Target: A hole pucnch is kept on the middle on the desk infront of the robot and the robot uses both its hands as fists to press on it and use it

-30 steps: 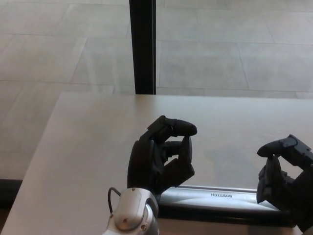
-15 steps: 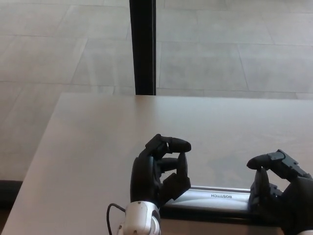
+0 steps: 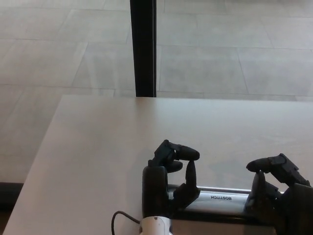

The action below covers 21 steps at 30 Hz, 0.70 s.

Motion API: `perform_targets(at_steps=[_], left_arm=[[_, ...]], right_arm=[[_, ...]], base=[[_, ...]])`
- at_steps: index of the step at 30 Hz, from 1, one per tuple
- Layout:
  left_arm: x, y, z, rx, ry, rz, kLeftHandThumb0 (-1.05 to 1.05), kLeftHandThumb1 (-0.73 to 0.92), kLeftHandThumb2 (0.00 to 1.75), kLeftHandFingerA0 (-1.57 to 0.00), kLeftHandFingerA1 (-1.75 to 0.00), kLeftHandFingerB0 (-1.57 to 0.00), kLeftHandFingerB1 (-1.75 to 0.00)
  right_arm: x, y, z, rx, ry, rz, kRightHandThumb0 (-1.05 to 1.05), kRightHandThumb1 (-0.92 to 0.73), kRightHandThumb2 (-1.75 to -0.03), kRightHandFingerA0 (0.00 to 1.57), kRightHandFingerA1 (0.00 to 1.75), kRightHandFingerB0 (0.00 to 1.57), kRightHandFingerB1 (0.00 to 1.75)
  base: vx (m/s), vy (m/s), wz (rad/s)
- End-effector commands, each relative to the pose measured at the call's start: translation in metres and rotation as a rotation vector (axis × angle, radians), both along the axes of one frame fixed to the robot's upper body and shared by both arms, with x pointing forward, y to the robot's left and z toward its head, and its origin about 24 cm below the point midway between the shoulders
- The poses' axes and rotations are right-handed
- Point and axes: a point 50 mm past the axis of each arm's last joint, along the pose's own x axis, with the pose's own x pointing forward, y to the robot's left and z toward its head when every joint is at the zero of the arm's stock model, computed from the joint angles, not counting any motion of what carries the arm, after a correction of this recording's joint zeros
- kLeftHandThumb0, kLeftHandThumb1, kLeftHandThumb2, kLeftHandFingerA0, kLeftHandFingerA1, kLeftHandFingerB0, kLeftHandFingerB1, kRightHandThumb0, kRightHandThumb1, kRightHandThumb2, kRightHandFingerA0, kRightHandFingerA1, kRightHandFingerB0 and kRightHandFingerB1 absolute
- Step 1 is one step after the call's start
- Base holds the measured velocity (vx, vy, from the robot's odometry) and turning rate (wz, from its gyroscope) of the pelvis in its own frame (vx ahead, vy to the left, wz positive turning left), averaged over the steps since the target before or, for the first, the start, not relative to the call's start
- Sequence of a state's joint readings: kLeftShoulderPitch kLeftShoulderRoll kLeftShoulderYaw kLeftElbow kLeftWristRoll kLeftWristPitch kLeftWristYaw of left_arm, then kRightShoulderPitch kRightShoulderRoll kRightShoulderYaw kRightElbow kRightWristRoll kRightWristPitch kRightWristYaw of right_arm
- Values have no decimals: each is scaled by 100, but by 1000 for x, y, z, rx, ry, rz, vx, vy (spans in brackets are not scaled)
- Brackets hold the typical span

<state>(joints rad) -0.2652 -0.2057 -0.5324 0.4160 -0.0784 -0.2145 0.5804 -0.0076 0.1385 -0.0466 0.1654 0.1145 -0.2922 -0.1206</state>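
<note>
- Pale wooden desk fills the near scene, bare on its far side.
- Silver hole punch lies lengthwise at the near edge, so each fist gets one end.
- Left hand, curled into a fist, moves down over its left end.
- Right hand, likewise fisted, moves down over the right end.

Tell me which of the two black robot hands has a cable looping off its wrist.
The left hand, at the silver hole punch's left end; the right hand shows no cable.
</note>
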Motion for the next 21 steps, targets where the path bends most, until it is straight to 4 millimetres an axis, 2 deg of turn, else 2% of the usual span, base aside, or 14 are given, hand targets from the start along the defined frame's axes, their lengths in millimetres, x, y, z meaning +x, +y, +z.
perform_targets(at_steps=[1,2,3,6,8,10,12,13,14,15,16,17,18,21], left_arm=[[-61,-60,-23,160,-165,73,-32,74,94,-92,-175,-67,-155],[-59,-60,-21,236,-256,33,-29,69,97,-94,-175,-79,-141],[-57,-62,-19,287,-328,-13,-31,62,101,-96,-175,-82,-149],[-53,-65,-17,353,-420,-102,-33,57,107,-98,-175,-88,-152],[-50,-63,-24,446,-442,-161,-25,54,113,-99,-175,-91,-131],[-49,-63,-27,496,-455,-190,-28,54,112,-99,-175,-89,-138],[-49,-63,-30,558,-500,-238,-31,59,106,-98,-175,-86,-144],[-49,-63,-30,579,-529,-252,-29,58,104,-97,-175,-84,-148],[-49,-64,-31,591,-544,-257,-29,55,107,-99,-175,-86,-147],[-49,-65,-30,618,-578,-261,-22,50,112,-118,-169,-88,-135],[-48,-66,-30,634,-594,-263,-24,46,113,-101,-175,-84,-156],[-48,-66,-31,644,-603,-265,-24,46,113,-101,-175,-84,-156],[-47,-66,-31,670,-622,-289,-20,44,113,-118,-175,-87,-141],[-45,-66,-28,687,-670,-304,-24,39,118,-105,-175,-88,-144]], right_arm=[[-24,-14,-43,-224,4,-298,-44,-67,-97,99,175,75,165],[-25,-15,-46,-176,4,-288,-47,-69,-86,95,175,75,161],[-26,-16,-49,-130,17,-286,-52,-70,-69,95,143,81,130],[-26,-17,-55,-45,40,-286,-48,-69,-66,96,137,83,127],[-23,-18,-58,-213,124,-319,-54,-74,-66,93,138,76,134],[-20,-18,-64,-358,232,-339,-53,-65,-68,89,143,76,127],[-22,-20,-77,-662,340,-172,-56,-73,-70,68,156,46,128],[-22,-24,-85,-930,424,-78,-58,-77,-62,38,108,44,95],[-23,-27,-87,-960,469,-68,-59,-80,-62,33,95,34,82],[-25,-28,-89,-866,480,-72,-59,-78,-62,34,82,38,72],[-25,-29,-90,-890,474,-78,-60,-81,-64,31,82,29,70],[-25,-29,-91,-913,476,-89,-60,-81,-64,31,82,29,70],[-29,-24,-86,-477,392,-125,-68,-92,-80,57,149,28,124],[-32,-20,-78,-577,254,-133,-62,-92,-68,59,162,26,126]], base=[[0,0,0],[0,0,0],[0,0,0],[0,0,0],[0,0,0],[0,0,0],[0,0,0],[0,0,0],[0,0,0],[0,0,0],[0,0,0],[0,0,0],[0,0,0],[0,0,0]])
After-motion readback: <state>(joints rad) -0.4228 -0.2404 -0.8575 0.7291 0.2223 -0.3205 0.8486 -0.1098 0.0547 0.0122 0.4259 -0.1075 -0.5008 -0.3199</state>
